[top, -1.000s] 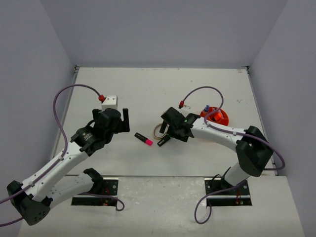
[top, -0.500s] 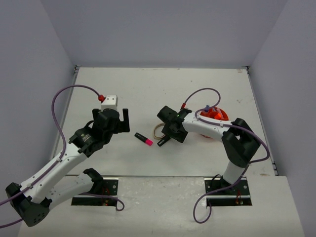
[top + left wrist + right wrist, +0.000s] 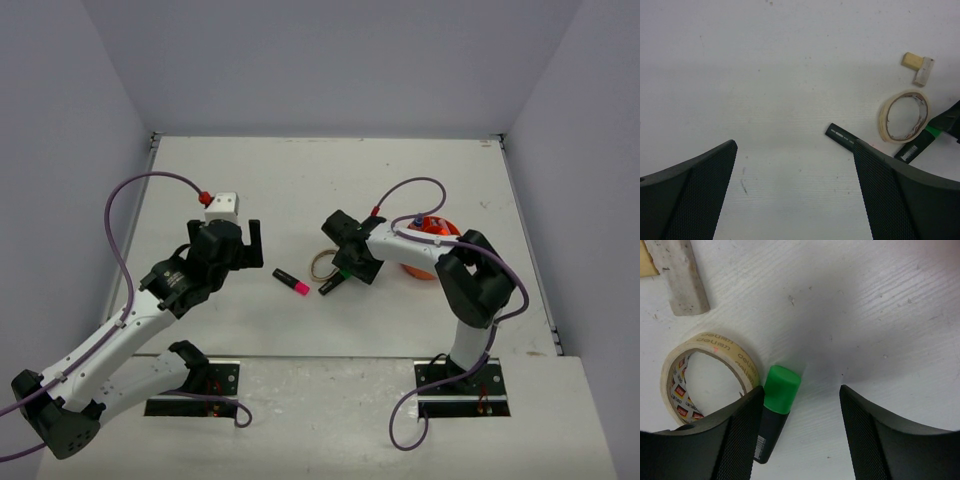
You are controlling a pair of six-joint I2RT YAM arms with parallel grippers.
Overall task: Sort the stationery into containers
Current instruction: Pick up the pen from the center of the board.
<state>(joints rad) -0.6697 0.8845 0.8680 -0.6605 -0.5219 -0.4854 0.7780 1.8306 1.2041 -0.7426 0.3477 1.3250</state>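
A black highlighter with a green cap (image 3: pixel 775 410) lies on the white table between my right gripper's (image 3: pixel 801 390) open jaws, against the left finger; it also shows in the top view (image 3: pixel 330 286). A tan tape ring (image 3: pixel 705 375) lies just beside it. A black highlighter with a pink end (image 3: pixel 291 282) lies between the two arms. My left gripper (image 3: pixel 250 248) is open and empty, just left of it; in the left wrist view (image 3: pixel 795 147) the highlighter's black body (image 3: pixel 841 137) runs behind the right finger. The orange pot (image 3: pixel 432 246) stands behind the right arm.
A tan block (image 3: pixel 912 61) and a whitish block (image 3: pixel 923 71) lie beyond the tape ring (image 3: pixel 904 116). Something blue sticks out of the pot (image 3: pixel 418 217). Grey walls enclose the table on three sides. The right arm's elbow (image 3: pixel 475 275) is beside the pot.
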